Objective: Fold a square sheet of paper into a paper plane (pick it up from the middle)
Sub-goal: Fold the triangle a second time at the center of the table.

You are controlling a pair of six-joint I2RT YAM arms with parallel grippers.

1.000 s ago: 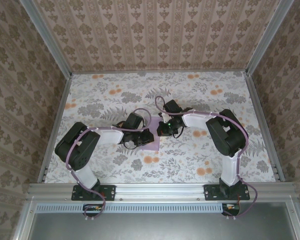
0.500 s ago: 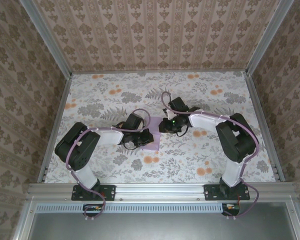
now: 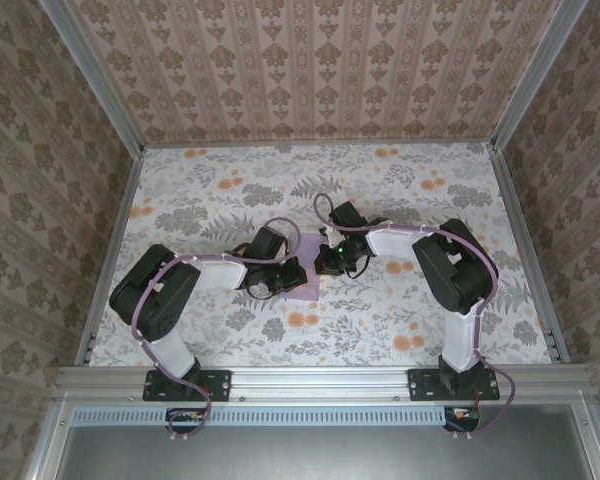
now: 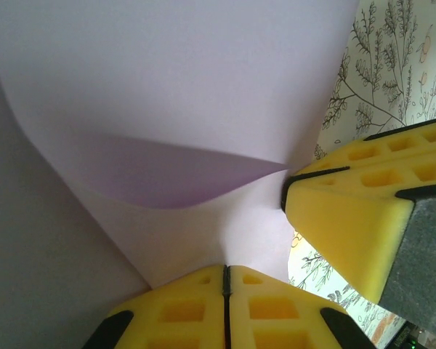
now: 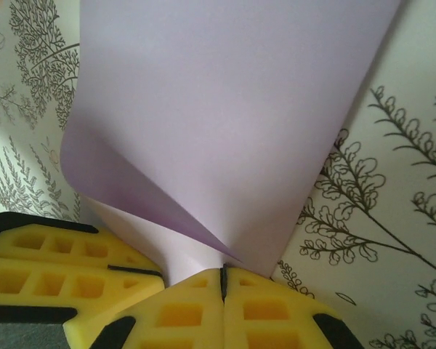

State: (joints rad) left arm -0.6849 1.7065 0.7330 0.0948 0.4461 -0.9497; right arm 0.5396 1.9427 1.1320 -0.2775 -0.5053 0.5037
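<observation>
Pads of the left gripper (image 4: pixel 225 280) are pressed together, pinching a curled edge of the square sheet of paper (image 4: pixel 167 87). The right gripper (image 5: pixel 222 280) is clamped tight on the sheet too, just beside the other. The sheet sits mid-table on the floral tablecloth (image 3: pixel 400 190), bowed up between them. Both wrists tip down. The forearms run inward from elbows bent out sideways, left arm (image 3: pixel 165 295) and right arm (image 3: pixel 450 265).

Bright, even light; soft shadows
</observation>
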